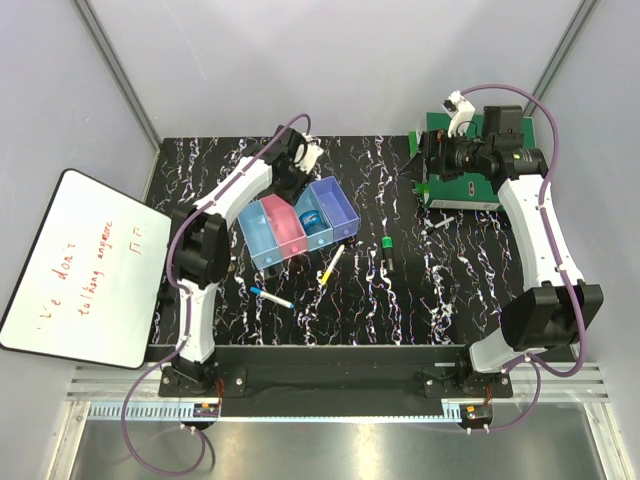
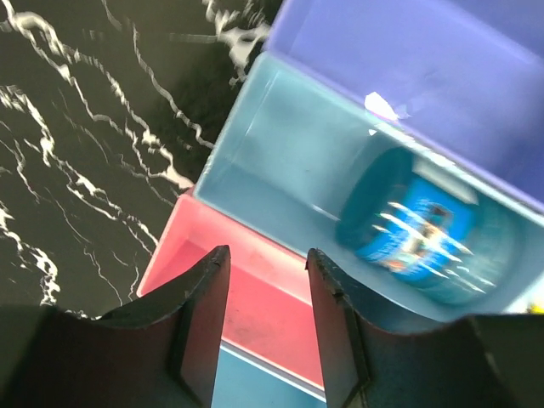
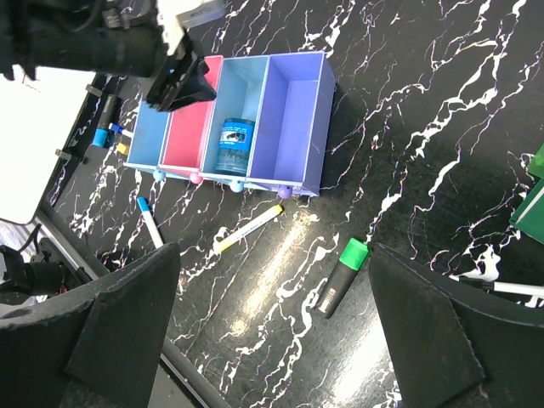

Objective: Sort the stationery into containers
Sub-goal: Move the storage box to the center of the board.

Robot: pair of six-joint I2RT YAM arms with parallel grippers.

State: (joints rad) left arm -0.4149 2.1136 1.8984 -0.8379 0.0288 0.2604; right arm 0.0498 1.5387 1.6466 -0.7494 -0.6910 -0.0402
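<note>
The four joined bins (image 1: 335, 208), light blue, pink, light blue and purple, stand left of centre; they also show in the right wrist view (image 3: 293, 110). A round blue object (image 1: 313, 222) (image 2: 421, 234) (image 3: 233, 144) lies in the third bin. My left gripper (image 1: 291, 184) (image 2: 268, 280) is open and empty, hovering over the pink bin (image 2: 255, 297). On the table lie a blue-capped white marker (image 1: 271, 297) (image 3: 150, 221), a yellow-and-white pen (image 1: 331, 266) (image 3: 248, 229), a green-capped dark marker (image 1: 386, 252) (image 3: 343, 276) and a grey-white stick (image 1: 438, 224) (image 3: 501, 287). My right gripper (image 1: 425, 160) (image 3: 272, 255) is open and empty, high up.
A whiteboard with red writing (image 1: 85, 265) lies off the table's left edge. A big green folder (image 1: 460, 180) sits at the back right under my right arm, its corner in the right wrist view (image 3: 531, 208). A tiny dark piece (image 1: 232, 267) lies left of the bins.
</note>
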